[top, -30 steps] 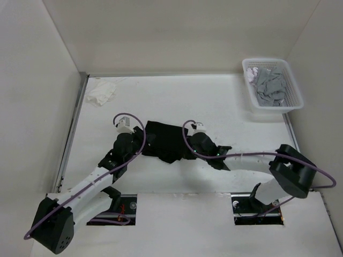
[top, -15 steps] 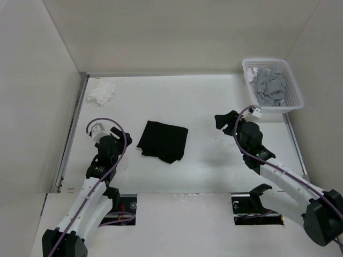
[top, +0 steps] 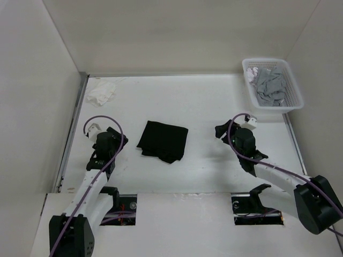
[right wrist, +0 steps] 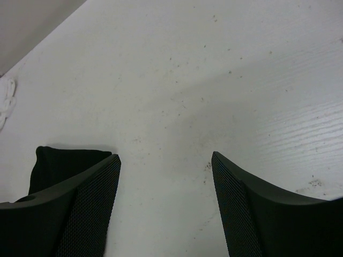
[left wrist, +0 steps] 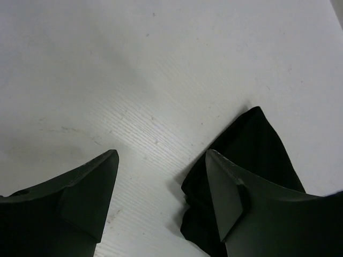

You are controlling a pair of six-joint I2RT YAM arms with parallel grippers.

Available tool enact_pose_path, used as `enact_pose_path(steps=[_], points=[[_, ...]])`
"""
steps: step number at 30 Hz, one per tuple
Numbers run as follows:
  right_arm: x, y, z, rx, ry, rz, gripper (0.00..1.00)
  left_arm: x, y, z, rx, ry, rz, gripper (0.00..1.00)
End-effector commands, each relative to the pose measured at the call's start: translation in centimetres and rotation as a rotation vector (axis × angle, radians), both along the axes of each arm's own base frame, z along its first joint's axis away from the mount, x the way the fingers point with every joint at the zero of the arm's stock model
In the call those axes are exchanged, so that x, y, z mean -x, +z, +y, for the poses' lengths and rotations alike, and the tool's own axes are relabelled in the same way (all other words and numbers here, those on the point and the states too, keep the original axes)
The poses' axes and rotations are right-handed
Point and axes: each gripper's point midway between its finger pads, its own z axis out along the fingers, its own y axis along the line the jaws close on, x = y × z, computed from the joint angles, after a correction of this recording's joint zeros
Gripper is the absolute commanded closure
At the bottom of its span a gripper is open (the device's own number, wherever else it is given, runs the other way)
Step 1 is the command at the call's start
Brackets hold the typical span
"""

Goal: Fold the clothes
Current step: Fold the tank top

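White table (top: 214, 101) carries the black soft-fabric short-sleeved shirt (top: 163, 141), which lies folded into a compact rectangle near the middle, apart from both my grippers. My left gripper (left wrist: 161, 155) stands at 9 o'clock of it and my right gripper (right wrist: 165, 156) at 3 o'clock, both with jaws wide apart and holding nothing. At 10 o'clock lies a small crumpled white cloth (top: 101, 93), and at 2 o'clock a white plastic basket (top: 276, 107) with grey garments (top: 269, 85).

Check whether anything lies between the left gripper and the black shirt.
Nothing visible does. The left gripper, open, hangs left of the folded black shirt, and only bare white table shows between them in the top and wrist views.
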Motion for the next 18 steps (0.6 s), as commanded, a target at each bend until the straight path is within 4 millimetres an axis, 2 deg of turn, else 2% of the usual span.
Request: enact_pose_path(steps=[1, 12, 18], points=[[-1.2, 2.2, 0.6, -0.028, -0.003, -0.066, 0.27, -1.8, 2.1, -0.7, 0.021, -0.017, -0.090, 0.36], [-1.5, 1.3, 0.3, -0.019, -0.018, -0.041, 0.27, -2.3, 1.4, -0.7, 0.023, -0.028, -0.087, 0.36], [-1.6, 1.4, 0.3, -0.015, -0.013, -0.046, 0.27, -2.8, 0.9, -1.8, 0.033, -0.073, -0.077, 0.40]])
